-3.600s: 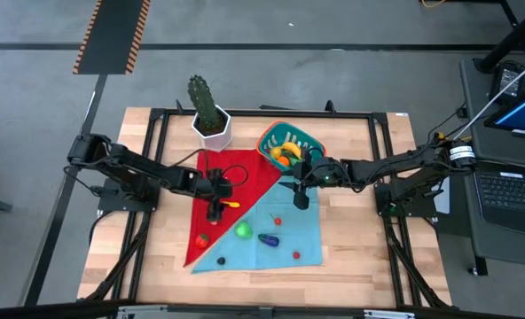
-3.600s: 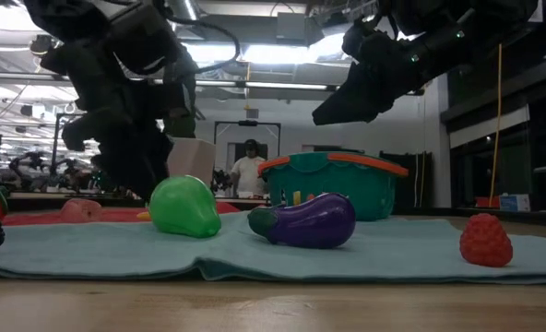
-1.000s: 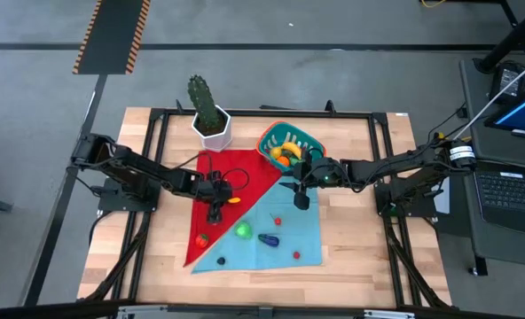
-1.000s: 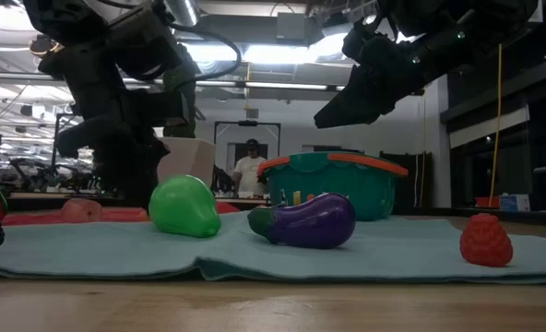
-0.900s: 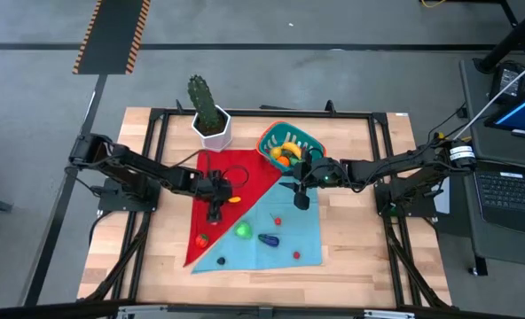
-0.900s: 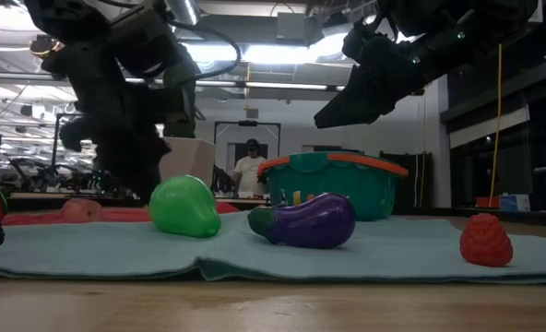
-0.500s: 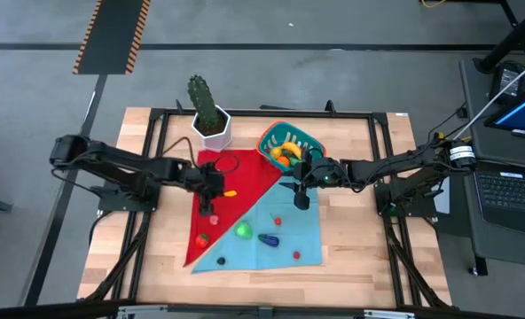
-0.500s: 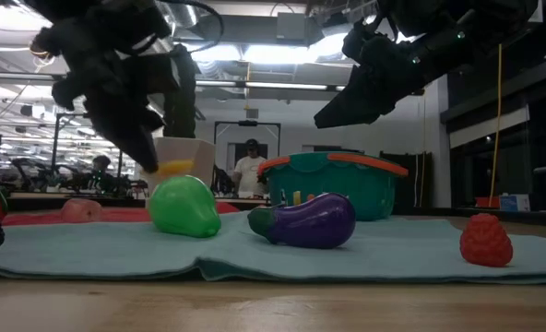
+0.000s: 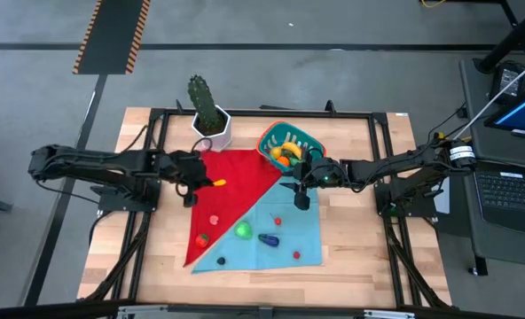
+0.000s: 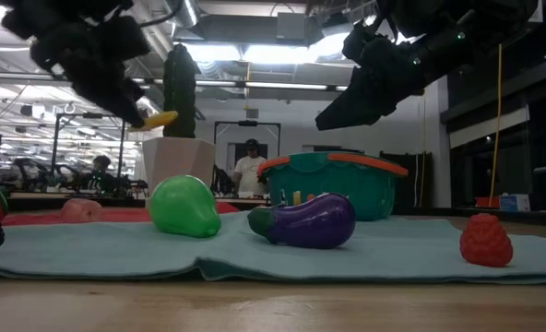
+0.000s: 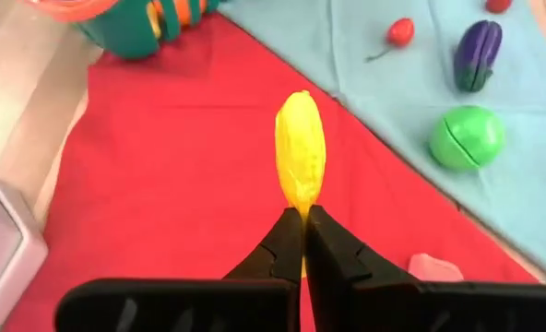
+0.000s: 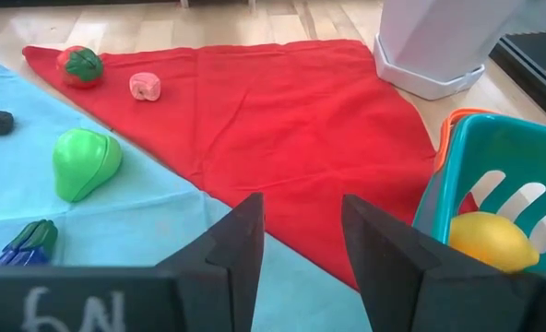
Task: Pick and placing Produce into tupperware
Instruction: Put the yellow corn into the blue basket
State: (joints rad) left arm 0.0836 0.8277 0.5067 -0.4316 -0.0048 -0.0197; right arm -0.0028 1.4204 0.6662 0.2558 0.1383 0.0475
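Note:
My left gripper [image 11: 302,231] is shut on a long yellow piece of produce [image 11: 301,152], held in the air above the red cloth [image 9: 236,182]; the low view shows that piece [image 10: 160,118] high at the left. The teal tupperware [image 9: 289,146] with its orange rim stands at the cloth's far right corner, with yellow and orange pieces inside. My right gripper [image 12: 301,240] hangs open next to the tub, nothing between its fingers. A green pear [image 9: 243,230], a purple eggplant [image 9: 269,238], a strawberry [image 9: 296,255] and a cherry [image 9: 278,221] lie on the teal cloth. My left gripper pinches the yellow piece's near tip [image 11: 301,205] between its two fingers. The fingers slant down from the table's left side and lie along the piece, which sticks out forward past them. It hangs clear of the red cloth.
A cactus in a white pot [image 9: 209,111] stands at the far edge, left of the tub. A pink piece [image 9: 215,219], a red tomato [image 9: 202,238] and a dark berry [image 9: 221,260] lie near the cloths' left edge. A person [image 10: 248,171] stands in the room behind.
My left gripper has closed, risen and drawn back toward the table's left and far edges. The yellow piece, which lay on the red cloth, has gone up with it and now hangs clear.

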